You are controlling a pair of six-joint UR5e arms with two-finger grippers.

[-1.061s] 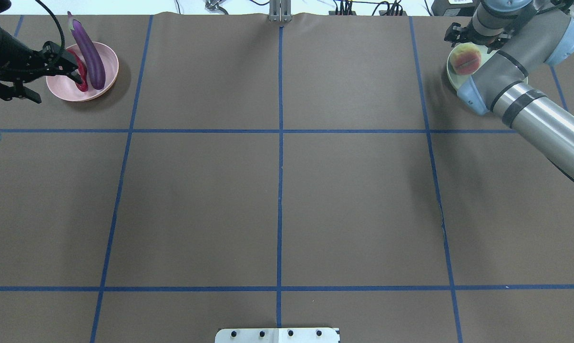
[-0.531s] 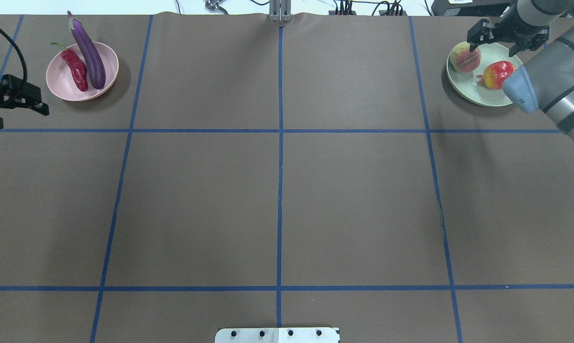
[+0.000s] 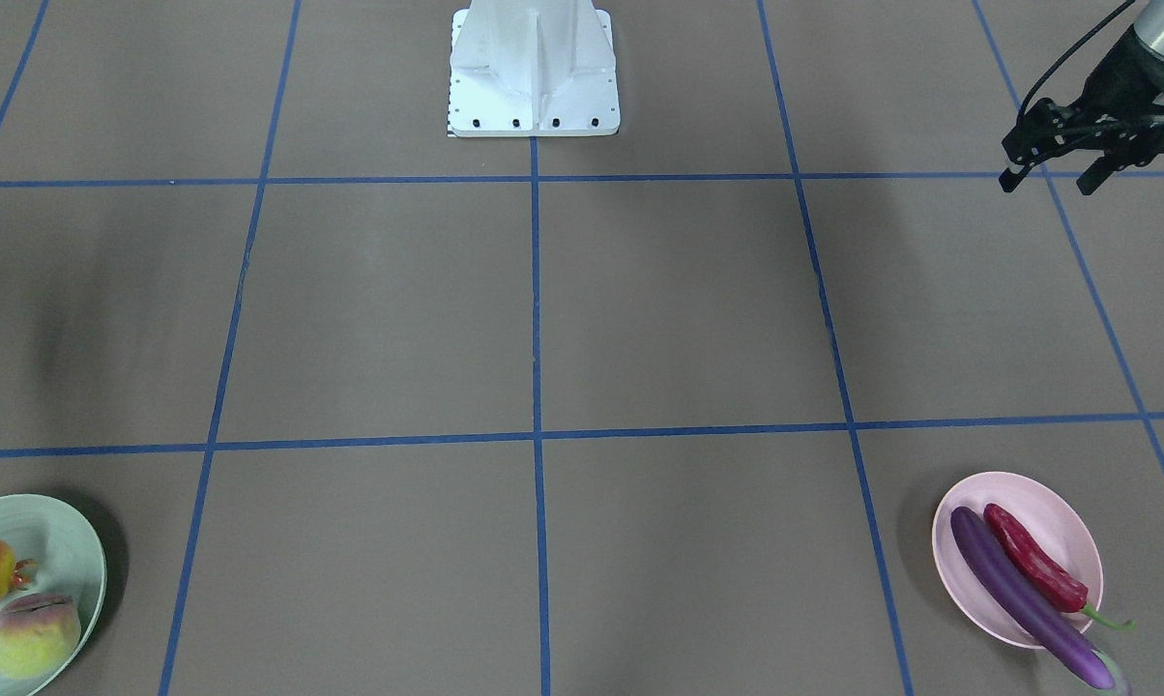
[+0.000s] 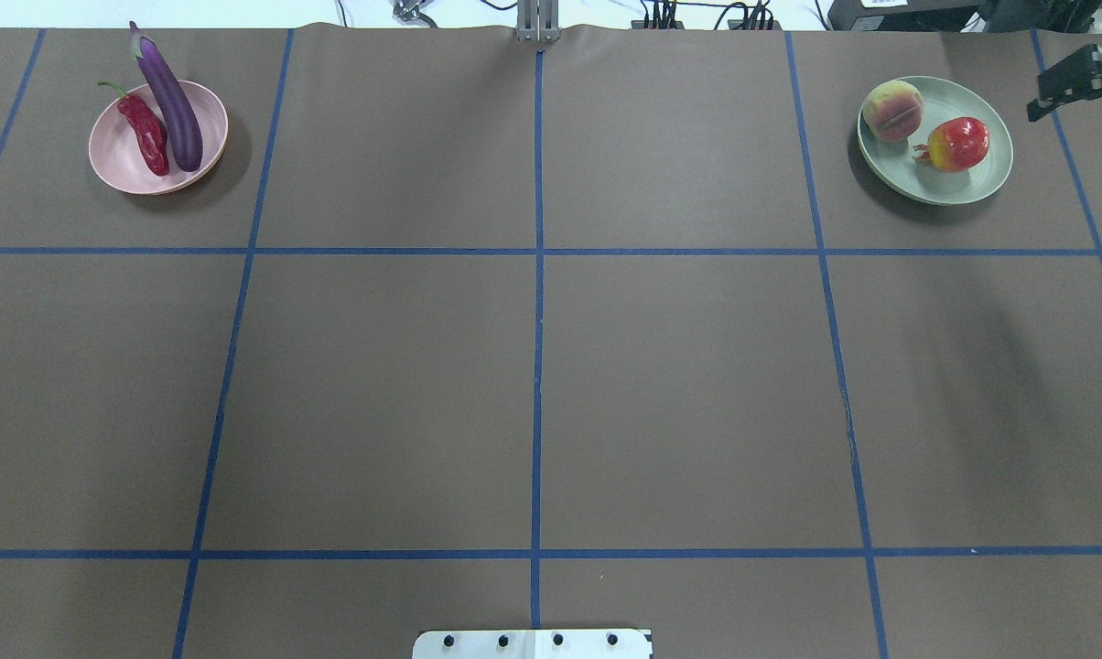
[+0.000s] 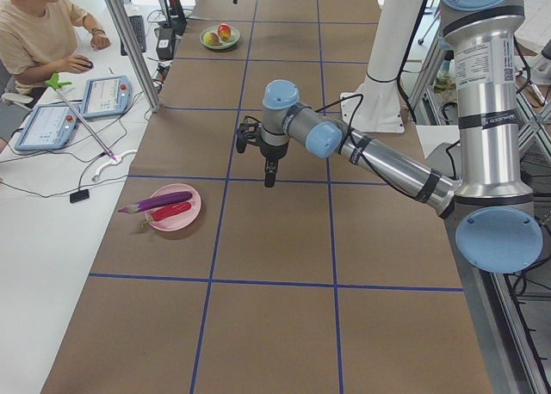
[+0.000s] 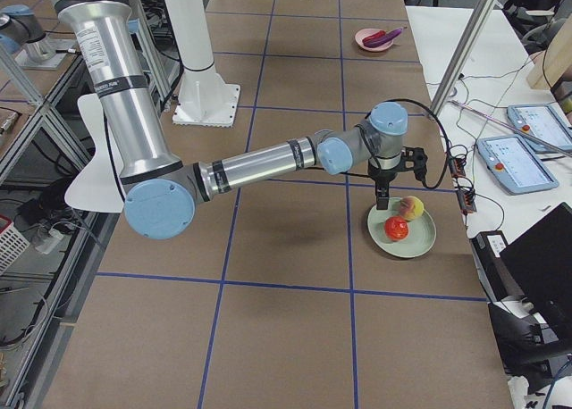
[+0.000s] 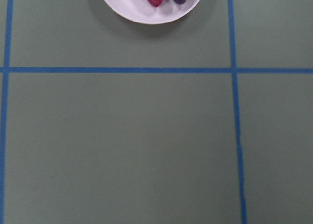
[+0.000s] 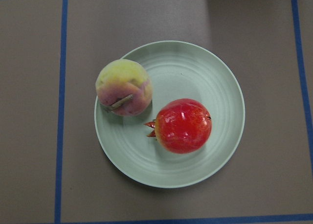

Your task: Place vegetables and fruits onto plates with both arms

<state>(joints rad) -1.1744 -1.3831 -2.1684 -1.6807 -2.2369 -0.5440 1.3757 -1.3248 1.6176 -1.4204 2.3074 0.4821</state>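
Note:
The purple eggplant (image 4: 171,105) and the red chili pepper (image 4: 145,135) lie side by side in the pink plate (image 4: 116,156) at the far left. The eggplant's cap end sticks out over the rim. The peach (image 4: 892,110) and the pomegranate-like fruit (image 4: 958,144) sit in the mint green plate (image 4: 972,183) at the far right. My right gripper (image 4: 1073,117) is open and empty, just right of the green plate. My left gripper (image 3: 1044,186) is open and empty, well back from the pink plate (image 3: 1075,541) on the robot's side.
The white robot base (image 3: 534,68) stands at the table's near middle edge. Blue tape lines grid the brown table. Cables and plugs (image 4: 697,18) lie along the far edge. An operator (image 5: 34,33) sits with tablets beside the table's far side.
Both arms have drawn back from their plates. The left gripper left the pink plate and went toward the robot. The right arm swung right, uncovering the green plate and both fruits.

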